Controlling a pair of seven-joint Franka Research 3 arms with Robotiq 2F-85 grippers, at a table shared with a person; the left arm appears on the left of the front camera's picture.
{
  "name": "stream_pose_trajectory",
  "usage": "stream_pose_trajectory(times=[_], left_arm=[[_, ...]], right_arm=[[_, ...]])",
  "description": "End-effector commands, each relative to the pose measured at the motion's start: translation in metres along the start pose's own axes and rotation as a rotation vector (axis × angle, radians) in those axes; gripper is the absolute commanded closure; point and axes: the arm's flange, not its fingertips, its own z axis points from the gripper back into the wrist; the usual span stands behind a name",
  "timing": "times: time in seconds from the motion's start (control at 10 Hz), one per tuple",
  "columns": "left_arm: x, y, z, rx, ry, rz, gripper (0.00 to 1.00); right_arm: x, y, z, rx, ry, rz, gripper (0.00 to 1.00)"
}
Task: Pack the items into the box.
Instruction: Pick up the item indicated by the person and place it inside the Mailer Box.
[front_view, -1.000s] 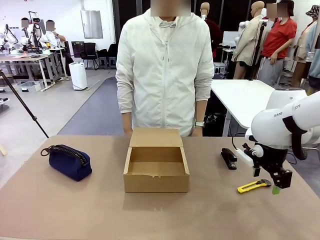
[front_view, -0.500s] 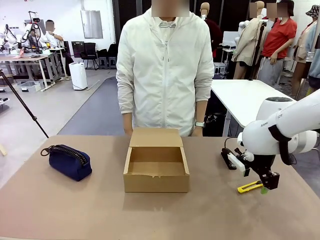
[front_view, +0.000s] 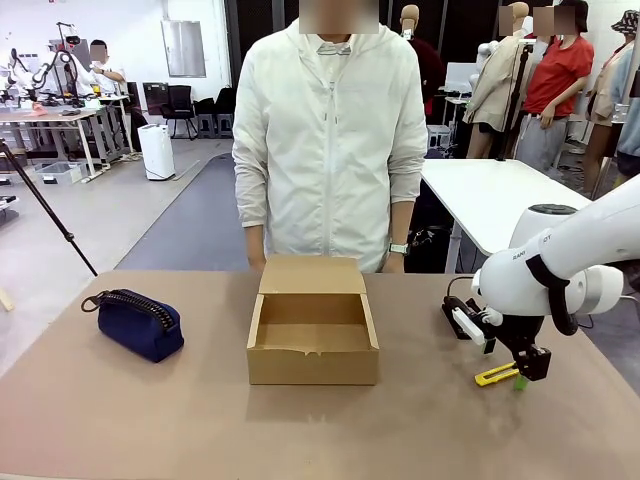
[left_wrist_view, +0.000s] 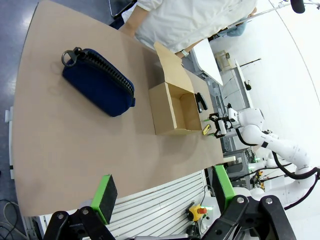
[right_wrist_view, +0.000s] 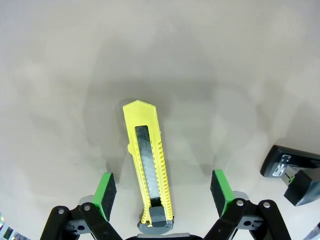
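The brown table (front_view: 150, 420) carries a pouch (front_view: 138, 322), box (front_view: 312, 364), stapler (right_wrist_view: 292, 175) and utility knife (right_wrist_view: 149, 165).

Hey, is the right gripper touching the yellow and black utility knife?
Apart. The right wrist view shows the right gripper open, bare table between each green pad and the slim yellow-and-black utility knife.

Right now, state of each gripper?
left gripper: jaws open, empty.
right gripper: jaws open either side of the utility knife, not gripping it.
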Motion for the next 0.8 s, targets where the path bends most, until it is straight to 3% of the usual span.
stream_pose_trajectory(times=[0.0,0.1,0.7], left_arm=[[0.0004,0.0009,0.0000,-0.021,-0.007,-0.019,0.00],[0.0004,0.0009,0.0000,-0.021,-0.007,-0.019,0.00],[0.0004,0.0009,0.0000,-0.021,-0.007,-0.019,0.00]], right_arm=[[-0.0027,-0.0013,0.0042,-0.003,-0.034,0.018,0.56],[-0.0031,-0.0018,0.0046,-0.004,-0.032,0.015,1.00],[-0.0041,-0.0043,0.0065,0.017,-0.032,0.016,1.00]])
